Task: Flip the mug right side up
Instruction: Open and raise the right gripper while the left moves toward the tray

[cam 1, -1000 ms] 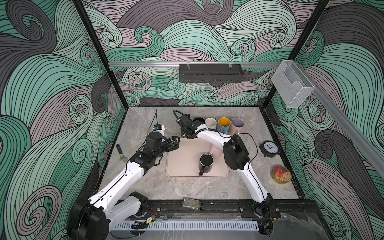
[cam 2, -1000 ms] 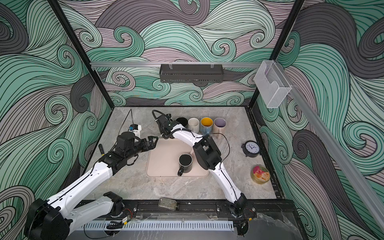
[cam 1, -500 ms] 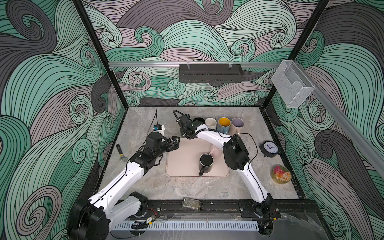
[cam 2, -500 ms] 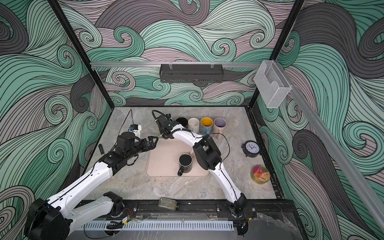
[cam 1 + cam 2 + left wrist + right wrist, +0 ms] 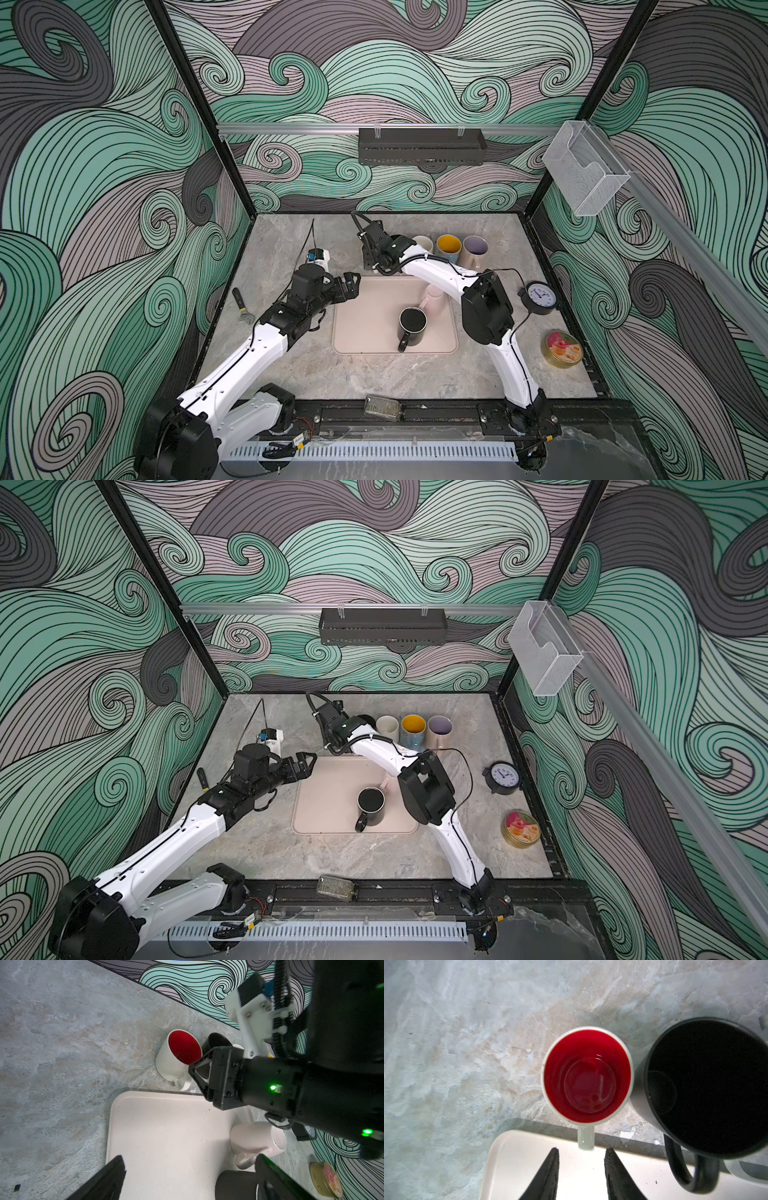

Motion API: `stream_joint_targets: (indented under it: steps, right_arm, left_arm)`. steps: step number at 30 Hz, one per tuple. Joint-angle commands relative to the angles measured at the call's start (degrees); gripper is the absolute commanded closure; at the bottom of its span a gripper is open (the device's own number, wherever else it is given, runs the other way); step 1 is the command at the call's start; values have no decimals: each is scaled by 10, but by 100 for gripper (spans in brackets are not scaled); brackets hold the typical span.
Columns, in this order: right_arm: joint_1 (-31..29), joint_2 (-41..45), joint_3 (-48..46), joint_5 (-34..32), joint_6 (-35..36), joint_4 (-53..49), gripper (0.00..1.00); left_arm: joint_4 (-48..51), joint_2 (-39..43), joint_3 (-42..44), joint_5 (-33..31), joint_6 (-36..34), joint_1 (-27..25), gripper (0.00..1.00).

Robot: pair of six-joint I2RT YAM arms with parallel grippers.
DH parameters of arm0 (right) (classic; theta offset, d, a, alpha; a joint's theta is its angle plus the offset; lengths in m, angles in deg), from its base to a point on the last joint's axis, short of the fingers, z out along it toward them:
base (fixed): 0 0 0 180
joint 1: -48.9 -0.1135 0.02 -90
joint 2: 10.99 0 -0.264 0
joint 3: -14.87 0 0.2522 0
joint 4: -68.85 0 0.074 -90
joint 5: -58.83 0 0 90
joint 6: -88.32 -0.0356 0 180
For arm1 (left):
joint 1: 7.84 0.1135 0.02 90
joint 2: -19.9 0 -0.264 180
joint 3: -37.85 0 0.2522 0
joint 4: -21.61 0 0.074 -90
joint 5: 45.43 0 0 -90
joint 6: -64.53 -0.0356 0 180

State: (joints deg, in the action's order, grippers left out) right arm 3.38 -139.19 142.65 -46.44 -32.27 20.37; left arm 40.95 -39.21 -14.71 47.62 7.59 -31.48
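On the counter [image 5: 291, 374], just past the pale tray's [image 5: 365, 316] far edge near its far-left corner, the white mug with the red inside [image 5: 587, 1076] stands mouth up, close beside a black mug [image 5: 706, 1088]. My right gripper [image 5: 582, 1153] has just let go: its fingers are parted and the handle is free. My left gripper [image 5: 353, 286] hovers spread wide and empty at that tray corner. I judge the turning done; I should back off without nudging the handle.
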Motion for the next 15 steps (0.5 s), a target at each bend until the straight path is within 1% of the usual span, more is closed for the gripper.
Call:
stream_joint_targets:
  steps: [1, 5, 9, 15]
  right_arm:
    - [0, 43, -14, 21, 14, 15, 58]
    - [8, 92, -66, 57, 30, 49, 58]
    - [16, 164, -154, 96, 44, 108, 59]
    - [29, 254, -249, 107, 54, 107, 58]
  left_arm:
    - [16, -7, -12, 9, -3, 4, 2]
    - [42, -16, -22, 27, -29, 4, 2]
    - [75, -25, -34, 32, -37, 3, 3]
    - [90, -30, -39, 50, -37, -6, 4]
